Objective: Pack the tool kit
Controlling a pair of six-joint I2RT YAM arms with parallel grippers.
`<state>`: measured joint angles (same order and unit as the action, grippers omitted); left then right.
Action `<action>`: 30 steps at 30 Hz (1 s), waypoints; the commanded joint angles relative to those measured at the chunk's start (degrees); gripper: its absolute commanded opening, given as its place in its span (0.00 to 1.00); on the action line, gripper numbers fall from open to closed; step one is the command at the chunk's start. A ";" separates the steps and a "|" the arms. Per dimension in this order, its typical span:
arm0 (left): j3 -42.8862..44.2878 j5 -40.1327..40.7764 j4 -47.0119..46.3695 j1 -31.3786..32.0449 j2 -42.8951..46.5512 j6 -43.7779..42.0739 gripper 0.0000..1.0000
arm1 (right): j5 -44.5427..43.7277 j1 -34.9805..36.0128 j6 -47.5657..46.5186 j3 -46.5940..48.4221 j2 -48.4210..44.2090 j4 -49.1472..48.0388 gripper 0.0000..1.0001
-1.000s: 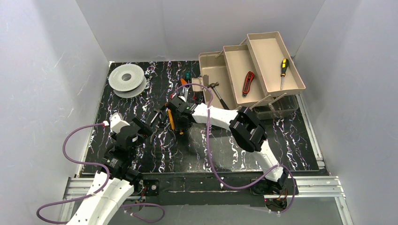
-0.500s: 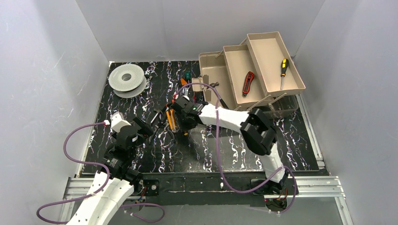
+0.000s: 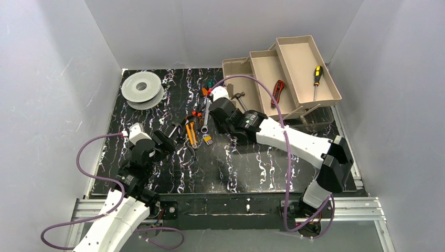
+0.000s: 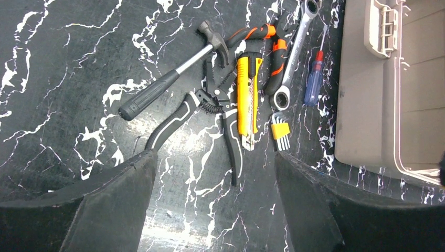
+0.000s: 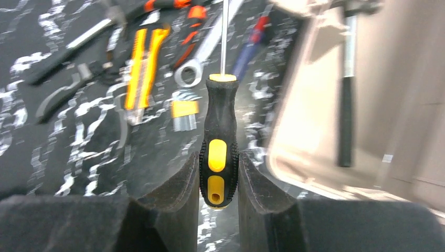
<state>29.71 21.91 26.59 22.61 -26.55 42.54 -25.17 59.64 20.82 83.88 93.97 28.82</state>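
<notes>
The tan toolbox (image 3: 239,79) stands open at the back right, its tiered trays stepped back. A red knife (image 3: 277,93) and a yellow-black screwdriver (image 3: 317,79) lie in the trays, and a hammer (image 5: 345,105) lies in the bottom compartment. My right gripper (image 5: 219,164) is shut on a black-and-yellow screwdriver (image 5: 219,121), held above the mat beside the box's left wall. On the mat lie another hammer (image 4: 173,79), black pliers (image 4: 210,113), a yellow knife (image 4: 247,100), a silver wrench (image 4: 294,52), a blue screwdriver (image 4: 314,84) and hex keys (image 4: 281,131). My left gripper (image 4: 215,160) hangs open near the pliers' handles.
A round grey-white spool (image 3: 141,89) sits at the back left of the black marbled mat (image 3: 252,168). White walls close in three sides. Purple cables loop from both arms over the mat.
My right gripper has shut on the black-and-yellow screwdriver and carried it from the tool pile back and right, toward the toolbox. The left arm has barely shifted.
</notes>
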 commanded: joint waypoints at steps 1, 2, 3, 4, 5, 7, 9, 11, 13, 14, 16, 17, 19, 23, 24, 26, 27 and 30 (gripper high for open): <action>-0.45 -2.41 -1.37 -0.18 -1.37 -1.47 0.81 | -17.77 -0.64 -8.17 1.29 -3.44 2.60 0.01; -0.45 -2.86 -1.51 -0.14 -1.66 -1.47 0.82 | -19.84 -1.30 -9.33 1.16 -3.94 2.81 0.01; -0.45 -3.25 -1.72 -0.19 -2.04 -1.50 0.82 | -20.81 -2.42 -10.21 1.19 -4.56 3.20 0.01; -0.45 -3.62 -1.94 -0.19 -2.42 -1.50 0.81 | -20.38 -3.97 -10.70 1.39 -5.26 4.05 0.01; -0.51 -3.97 -2.16 -0.20 -2.66 -1.50 0.81 | -18.63 -6.11 -10.72 1.83 -5.82 5.15 0.01; -0.58 -4.51 -2.65 -0.19 -3.17 -1.42 0.82 | -13.91 -11.04 -9.81 2.76 -7.16 7.22 0.01; -0.67 -5.11 -3.23 -0.19 -3.68 -1.22 0.82 | -10.39 -15.52 -9.47 2.96 -8.39 7.52 0.01; -0.76 -5.72 -3.82 -0.14 -4.07 -1.13 0.81 | -9.55 -18.99 -10.16 3.32 -9.19 7.23 0.01; -0.74 -6.27 -4.26 -0.14 -4.61 -1.15 0.81 | -9.21 -22.20 -10.58 4.92 -9.40 8.05 0.01; -0.64 -6.45 -4.42 -0.19 -4.84 -1.15 0.82 | -8.56 -23.93 -10.98 6.00 -9.30 8.53 0.01; -0.56 -6.83 -4.80 -0.19 -5.45 -1.11 0.81 | -7.15 -27.74 -11.48 9.45 -9.05 9.89 0.01; -0.55 -7.06 -4.99 -0.20 -5.70 -1.12 0.81 | -6.20 -29.77 -11.58 11.09 -8.76 10.74 0.01; -0.38 -7.39 -5.35 -0.18 -6.26 -1.14 0.82 | -3.74 -35.21 -11.50 14.90 -7.82 12.73 0.01; -0.06 -8.09 -5.84 -0.17 -7.26 -1.10 0.81 | 1.94 -43.52 -11.28 21.34 -4.69 15.55 0.01; 0.05 -8.18 -5.86 -0.19 -7.42 -1.09 0.81 | 3.27 -45.08 -11.40 22.74 -3.68 16.17 0.01; 0.22 -8.29 -5.80 -0.18 -7.59 -1.30 0.81 | 4.58 -47.45 -11.36 25.47 -1.76 17.30 0.01; 0.27 -8.37 -5.79 -0.12 -7.55 -1.44 0.81 | 5.05 -48.26 -11.53 26.60 -0.63 17.99 0.01; 0.34 -8.39 -5.68 -0.19 -7.34 -1.66 0.82 | 6.15 -49.97 -11.77 28.91 1.94 19.67 0.09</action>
<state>29.52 13.87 20.97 22.61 -34.09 41.80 -23.29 10.92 10.17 109.14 92.42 44.99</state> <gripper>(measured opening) 0.815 0.311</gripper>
